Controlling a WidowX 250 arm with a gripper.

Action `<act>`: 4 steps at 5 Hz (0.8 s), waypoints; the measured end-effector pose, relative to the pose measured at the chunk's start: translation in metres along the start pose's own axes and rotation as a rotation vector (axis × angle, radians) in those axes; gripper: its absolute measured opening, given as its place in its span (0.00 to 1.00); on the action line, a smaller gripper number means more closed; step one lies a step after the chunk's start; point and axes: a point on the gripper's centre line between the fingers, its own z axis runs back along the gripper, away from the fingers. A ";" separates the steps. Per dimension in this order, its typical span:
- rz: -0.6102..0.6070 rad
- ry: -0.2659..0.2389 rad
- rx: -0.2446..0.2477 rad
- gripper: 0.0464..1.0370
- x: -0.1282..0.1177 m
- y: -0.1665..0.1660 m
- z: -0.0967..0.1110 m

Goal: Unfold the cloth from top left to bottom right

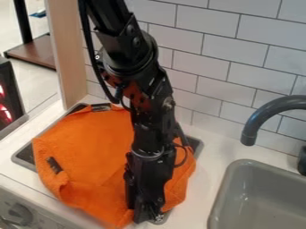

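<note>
End effector: pointed down at the lower right edge of the orange cloth; whether it is spread, pressed together or pinching fabric cannot be told. The site presumably suits the finish of a diagonal pull, where the last layer would be laid outward. Arm: slants in from the upper left, across the cloth's right part. Cloth: broadly spread over the dark stove top, left of the sink, with a dark patch near its rumpled left edge. It appears largely unfolded; further dragging might bunch it. Surface: pale worktop, a knob below its front edge, and a grey faucet arching above the sink. Room: white tiled wall behind; wooden panel and brown shelf at left.
</note>
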 end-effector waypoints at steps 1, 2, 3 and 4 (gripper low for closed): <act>-0.008 -0.021 0.006 0.79 0.002 0.001 0.009; -0.004 -0.060 0.011 0.99 0.003 0.001 0.026; -0.008 -0.098 0.009 0.97 0.002 -0.001 0.046; -0.023 -0.154 0.011 0.96 0.000 -0.004 0.073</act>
